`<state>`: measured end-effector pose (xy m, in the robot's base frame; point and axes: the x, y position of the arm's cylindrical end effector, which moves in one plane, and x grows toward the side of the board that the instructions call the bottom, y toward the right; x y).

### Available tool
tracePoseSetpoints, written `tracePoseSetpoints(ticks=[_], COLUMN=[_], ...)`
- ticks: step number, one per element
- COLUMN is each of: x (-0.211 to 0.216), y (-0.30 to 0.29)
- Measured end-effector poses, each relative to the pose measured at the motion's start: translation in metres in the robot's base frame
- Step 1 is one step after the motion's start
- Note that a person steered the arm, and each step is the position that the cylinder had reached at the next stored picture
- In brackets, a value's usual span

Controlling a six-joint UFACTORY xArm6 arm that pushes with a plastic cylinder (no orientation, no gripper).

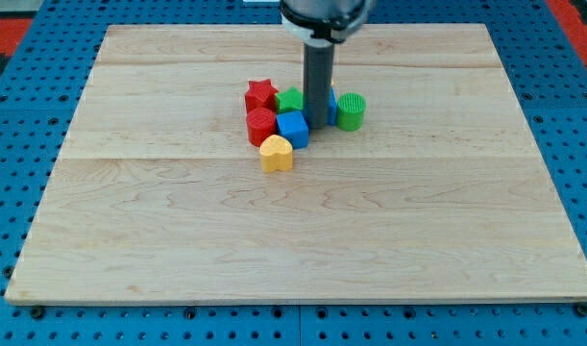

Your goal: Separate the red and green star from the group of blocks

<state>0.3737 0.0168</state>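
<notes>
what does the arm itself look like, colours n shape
Only its lower end shows: a wide, rounded housing at the view's top, black with a pale grey band, and below it a straight dark grey cylindrical rod. My tip is plain and blunt. No cables, markings or jaws are visible.

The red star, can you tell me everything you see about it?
The red star is a small, chunky block with a plain matte look and points sticking out. It lies flat on the wooden board, at the top left of the huddle. The green star presses against its right side, and a red block sits just below, touching it. My tip is further right, not touching it.
</notes>
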Motion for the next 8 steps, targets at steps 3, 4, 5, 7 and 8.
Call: tracePoseSetpoints(ticks=[3, 4, 5, 7, 8], x=[-0.075, -0.112, -0.126, -0.143, -0.148], y=[-0.127, -0.143, -0.157, -0.170, -0.184])
